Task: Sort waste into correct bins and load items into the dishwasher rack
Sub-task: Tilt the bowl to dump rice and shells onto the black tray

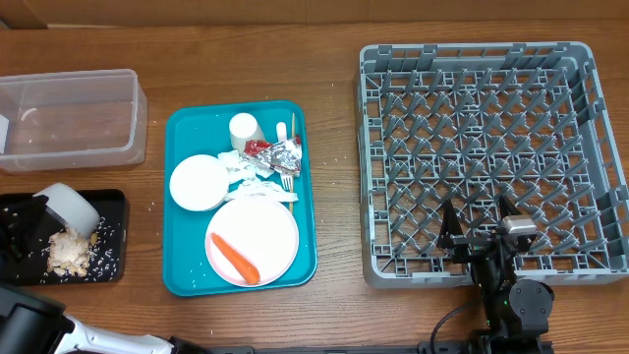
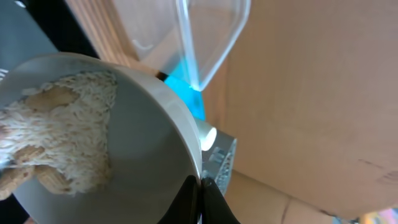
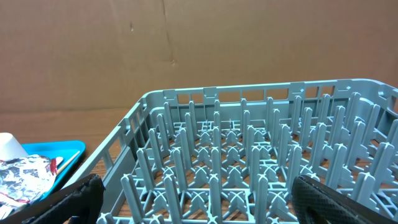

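1. Brown wood makes up the desk (image 1: 334, 295), and a brown cardboard wall (image 3: 186, 50) stands behind it.
2. At the far left, the left pincer (image 2: 200, 198) is clamped on the rim of a white bowl (image 1: 71, 206), with 1 finger on each side of the rim.
3. That bowl is tipped on its side over the black tray (image 1: 113, 231). Rice scraps (image 1: 69, 251) lie in a pile on the tray just under it. The left wrist view shows more rice stuck inside the bowl.
4. The clear tub (image 1: 69, 118) sits just behind the black tray.
5. The teal tray (image 1: 182, 246) is in the middle of the desk. On it are a second white bowl (image 1: 197, 183), a small cup (image 1: 244, 128), white napkins (image 1: 244, 169), and foil and red wrapper (image 1: 275, 152).
6. A pink plate (image 1: 260, 231) sits at the near end of the teal tray, and a carrot (image 1: 235, 258) lies on the plate.
7. The big grey rack (image 1: 491, 118) stands on the right side of the desk.
8. The right pincer (image 1: 477, 221) hangs over the rack's near edge with its 2 fingers wide apart.
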`<state>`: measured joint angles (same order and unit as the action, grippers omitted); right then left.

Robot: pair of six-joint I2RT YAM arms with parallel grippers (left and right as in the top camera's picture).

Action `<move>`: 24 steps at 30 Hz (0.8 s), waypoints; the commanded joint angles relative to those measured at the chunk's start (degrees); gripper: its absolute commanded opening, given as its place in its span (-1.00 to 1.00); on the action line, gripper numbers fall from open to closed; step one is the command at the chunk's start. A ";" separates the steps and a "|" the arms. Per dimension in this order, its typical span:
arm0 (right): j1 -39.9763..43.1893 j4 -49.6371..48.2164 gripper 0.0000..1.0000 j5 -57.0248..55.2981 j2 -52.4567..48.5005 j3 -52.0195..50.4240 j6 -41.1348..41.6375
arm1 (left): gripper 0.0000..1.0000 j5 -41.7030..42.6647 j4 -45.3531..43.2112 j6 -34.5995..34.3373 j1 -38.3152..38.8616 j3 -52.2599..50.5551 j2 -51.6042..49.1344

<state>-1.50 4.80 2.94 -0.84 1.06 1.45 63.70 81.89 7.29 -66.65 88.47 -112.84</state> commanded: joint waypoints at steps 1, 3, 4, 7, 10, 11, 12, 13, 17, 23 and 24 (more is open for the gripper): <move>0.39 -0.15 1.00 -0.33 0.68 -0.61 0.02 | -0.92 3.56 -1.33 1.81 -0.22 -0.66 0.72; 0.39 -0.15 1.00 -0.33 0.68 -0.61 0.02 | -0.92 1.73 -4.24 -1.53 -0.24 -0.68 0.31; 0.39 -0.15 1.00 -0.33 0.68 -0.61 0.02 | -0.92 2.34 -4.44 -1.70 -0.24 -0.68 -0.02; 0.39 -0.15 1.00 -0.33 0.68 -0.61 0.02 | -0.92 5.22 -4.72 -0.42 -0.24 -0.68 -0.83; 0.39 -0.15 1.00 -0.33 0.68 -0.61 0.02 | -0.92 5.90 -4.85 -1.14 -0.24 -0.68 -1.68; 0.39 -0.17 1.00 -0.33 0.68 -0.61 0.02 | -0.92 7.04 -3.50 0.79 -0.17 -0.68 -1.81; 0.39 -0.15 1.00 -0.33 0.68 -0.59 0.02 | -0.92 7.48 -3.17 3.41 -0.11 -0.68 -1.81; 0.39 -0.17 1.00 -0.33 0.68 -0.59 0.02 | -0.92 6.12 -3.91 3.80 -0.13 -0.68 -1.81; 0.39 -0.15 1.00 -0.33 0.68 -0.59 0.02 | -0.92 5.35 -3.85 1.90 -0.20 -0.68 -1.81; 0.39 -0.15 1.00 -0.33 0.68 -0.61 0.02 | -0.92 7.04 -5.09 1.27 -0.42 -0.68 -1.92; 0.39 -0.17 1.00 -0.33 0.68 -0.59 0.02 | -0.92 5.88 -6.58 -1.81 -0.55 -0.68 -2.14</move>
<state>-1.50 4.80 2.96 -0.84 1.06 1.48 68.20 76.99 7.33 -66.76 88.31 -113.93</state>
